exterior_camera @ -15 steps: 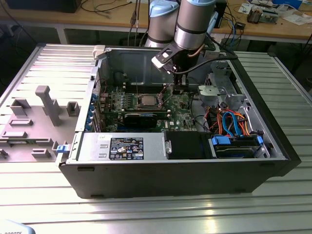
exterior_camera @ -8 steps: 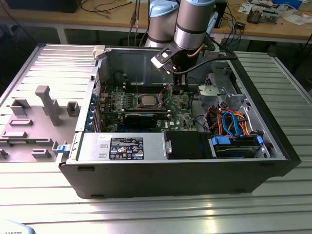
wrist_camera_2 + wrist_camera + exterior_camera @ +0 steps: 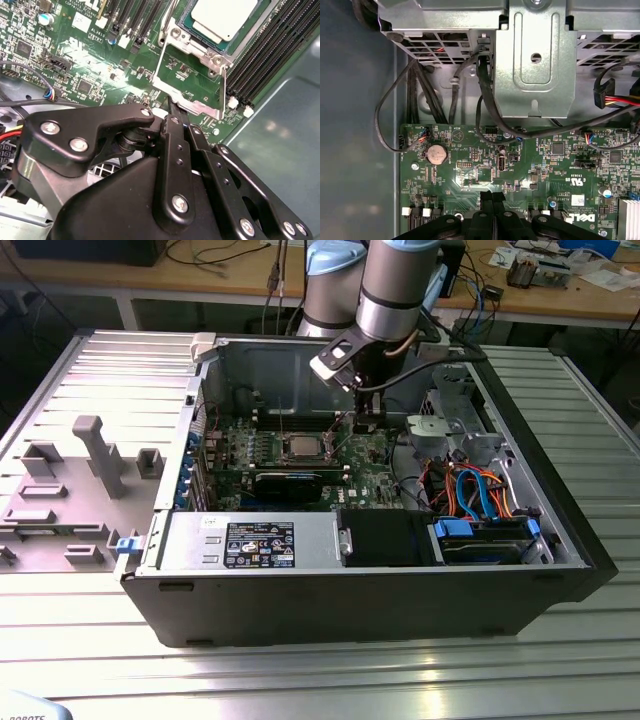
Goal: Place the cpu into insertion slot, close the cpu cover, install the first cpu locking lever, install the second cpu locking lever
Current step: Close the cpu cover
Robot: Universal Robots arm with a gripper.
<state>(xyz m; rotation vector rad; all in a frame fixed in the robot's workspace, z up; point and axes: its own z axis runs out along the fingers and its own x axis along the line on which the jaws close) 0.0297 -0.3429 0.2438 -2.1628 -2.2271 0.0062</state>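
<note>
Noted: silver-grey cylindrical arm (image 3: pixel 398 290) with pale blue joint caps, ending in a matte black linkage gripper (image 3: pixel 173 111) fastened with round silver screws (image 3: pixel 180 202).

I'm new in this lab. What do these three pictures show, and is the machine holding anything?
A robot arm reaches into an open computer case on a metal table. The exterior view looks on from outside; both wrist views come from cameras on the arm, looking past its black jaws at the green circuit board. The cpu sits in the insertion slot; the cpu cover stands open. The jaws are closed, tips at the cover's edge; they are not pinching it.
</note>
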